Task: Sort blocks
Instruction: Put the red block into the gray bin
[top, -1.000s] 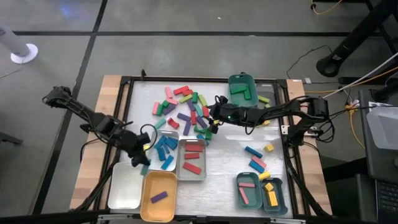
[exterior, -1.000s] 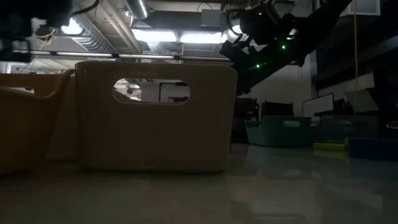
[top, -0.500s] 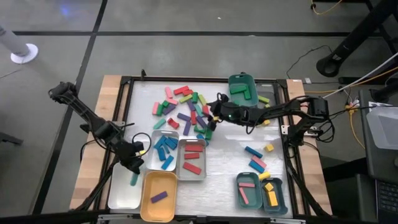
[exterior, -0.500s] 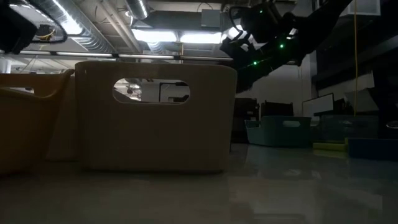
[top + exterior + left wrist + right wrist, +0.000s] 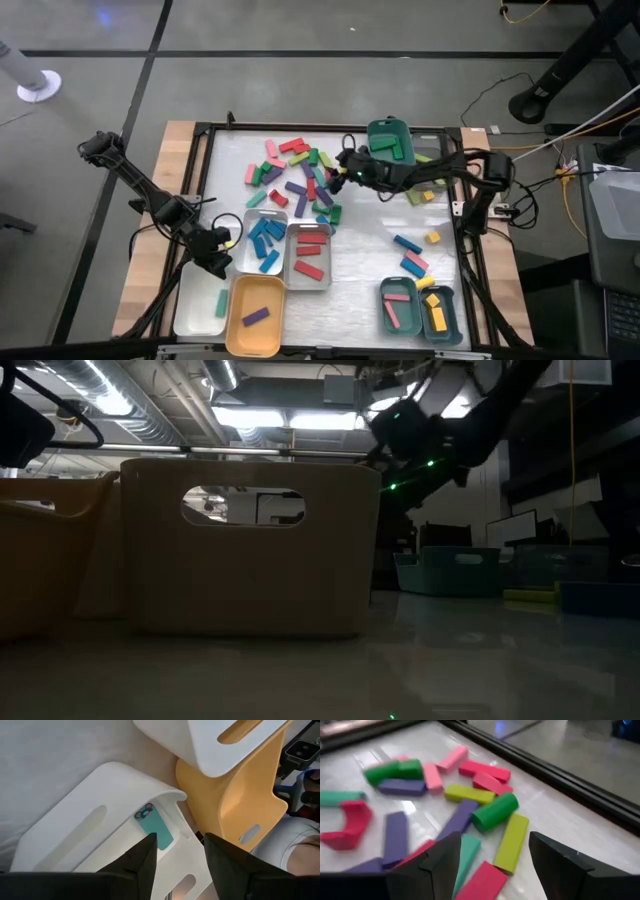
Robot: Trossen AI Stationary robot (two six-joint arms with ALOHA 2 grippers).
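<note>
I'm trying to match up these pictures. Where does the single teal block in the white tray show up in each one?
High view: teal block in the white tray, lower left.
Low view: not visible.
Left wrist view: teal block beyond the open left gripper.
Right wrist view: not in it.
Shared landmark: the orange tray beside it.

Upper centre of the high view is crowded: the heap of loose coloured bar blocks (image 5: 300, 175) leaves barely a gap, and the right gripper (image 5: 346, 172), jaws spread, hangs over its right edge. Just right of it the dark teal bin (image 5: 390, 140) walls off the top rim. Lower left is packed too: white rounded tray (image 5: 197, 300), orange tray (image 5: 254, 312) and two grey trays (image 5: 288, 250) touch side by side, with the open left gripper (image 5: 217, 262) above the white one. Bare tabletop (image 5: 360, 260) lies mid-frame, between the grey trays and the small teal trays (image 5: 418, 305) at lower right.
</note>
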